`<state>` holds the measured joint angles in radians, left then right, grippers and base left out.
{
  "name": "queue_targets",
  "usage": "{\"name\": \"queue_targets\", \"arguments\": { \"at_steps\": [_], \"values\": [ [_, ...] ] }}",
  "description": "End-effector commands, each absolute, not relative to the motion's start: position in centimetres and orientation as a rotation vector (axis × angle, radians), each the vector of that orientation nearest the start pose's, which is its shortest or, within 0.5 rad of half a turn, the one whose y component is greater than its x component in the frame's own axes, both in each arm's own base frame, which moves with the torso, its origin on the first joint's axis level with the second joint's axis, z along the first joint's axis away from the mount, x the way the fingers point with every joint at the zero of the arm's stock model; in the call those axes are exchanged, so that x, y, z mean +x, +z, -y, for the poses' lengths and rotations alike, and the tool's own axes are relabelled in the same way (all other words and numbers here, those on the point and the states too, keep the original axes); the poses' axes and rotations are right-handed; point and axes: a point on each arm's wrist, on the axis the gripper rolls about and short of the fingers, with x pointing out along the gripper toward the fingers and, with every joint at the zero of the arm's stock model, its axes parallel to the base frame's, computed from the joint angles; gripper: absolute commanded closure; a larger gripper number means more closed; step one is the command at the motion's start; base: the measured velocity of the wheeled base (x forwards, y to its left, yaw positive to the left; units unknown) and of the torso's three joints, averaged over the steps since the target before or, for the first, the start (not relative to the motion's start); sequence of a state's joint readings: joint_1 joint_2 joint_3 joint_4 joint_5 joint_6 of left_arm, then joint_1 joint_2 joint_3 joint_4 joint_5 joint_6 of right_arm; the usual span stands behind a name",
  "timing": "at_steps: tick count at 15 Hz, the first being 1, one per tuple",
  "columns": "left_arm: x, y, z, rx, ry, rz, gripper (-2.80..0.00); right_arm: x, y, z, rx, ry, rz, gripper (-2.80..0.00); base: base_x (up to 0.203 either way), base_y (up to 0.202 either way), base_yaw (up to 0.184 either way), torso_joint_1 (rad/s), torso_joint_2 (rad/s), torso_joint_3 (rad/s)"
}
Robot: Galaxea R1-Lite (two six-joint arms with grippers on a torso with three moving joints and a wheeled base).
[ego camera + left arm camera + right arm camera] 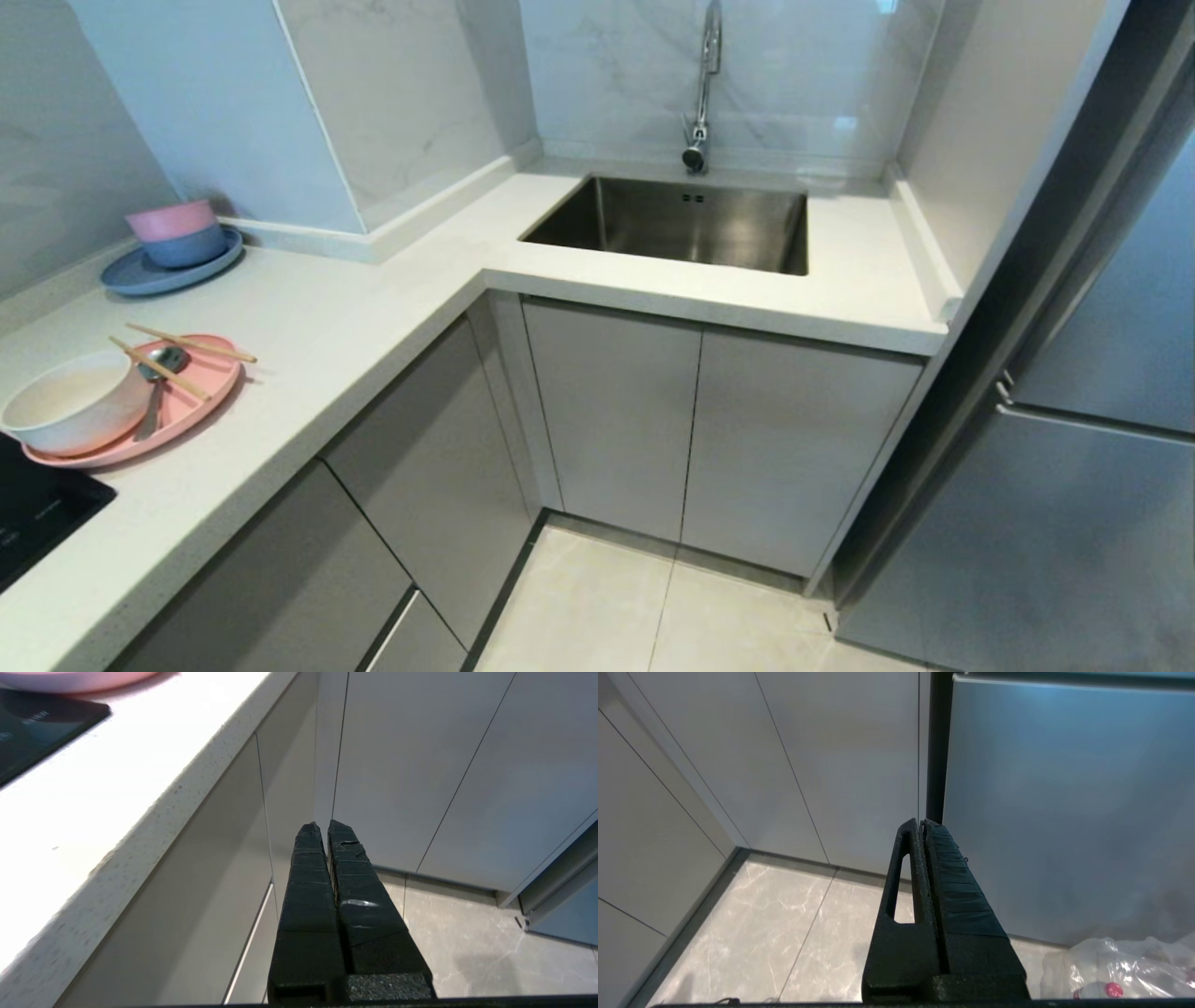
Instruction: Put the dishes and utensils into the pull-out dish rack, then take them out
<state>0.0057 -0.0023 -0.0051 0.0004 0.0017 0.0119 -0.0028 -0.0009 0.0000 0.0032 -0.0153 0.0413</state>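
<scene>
A pale-pink plate (191, 401) lies on the white counter at the left, its rim (70, 680) also peeking into the left wrist view. On it sit a white bowl (70, 401), a grey metal spoon (154, 397) and a pair of wooden chopsticks (187, 347). The pull-out dish rack is hidden; only closed grey cabinet fronts show. My left gripper (323, 827) hangs shut and empty below the counter edge, pointing at the cabinets. Shut and empty too, my right gripper (921, 823) points at the seam between cabinet and fridge. Neither arm appears in the head view.
Stacked pink and blue bowls (177, 233) rest on a blue-grey plate (140, 275) at the back left. A steel sink (677, 224) with a tap sits in the corner counter. A black cooktop (37, 513) lies at the left edge, a fridge (1074, 467) stands right, and a plastic bag (1115, 970) lies on the floor.
</scene>
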Motion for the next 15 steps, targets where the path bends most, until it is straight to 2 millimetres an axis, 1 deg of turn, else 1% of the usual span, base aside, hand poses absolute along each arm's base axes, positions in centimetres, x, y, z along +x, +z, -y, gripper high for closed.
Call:
{"name": "queue_targets", "arguments": {
  "at_steps": [1,15],
  "values": [
    [-2.35,7.7,0.01,0.012,0.008,0.008,0.0,-2.27,7.47,0.03,0.041,-0.018,-0.004,0.0,0.0,0.0,0.0,0.002,0.0,0.194],
    [-2.34,7.68,0.01,0.009,0.008,0.009,0.0,-2.27,7.47,0.03,0.041,-0.019,-0.004,0.0,0.0,0.0,0.0,0.004,0.0,0.204]
  ]
}}
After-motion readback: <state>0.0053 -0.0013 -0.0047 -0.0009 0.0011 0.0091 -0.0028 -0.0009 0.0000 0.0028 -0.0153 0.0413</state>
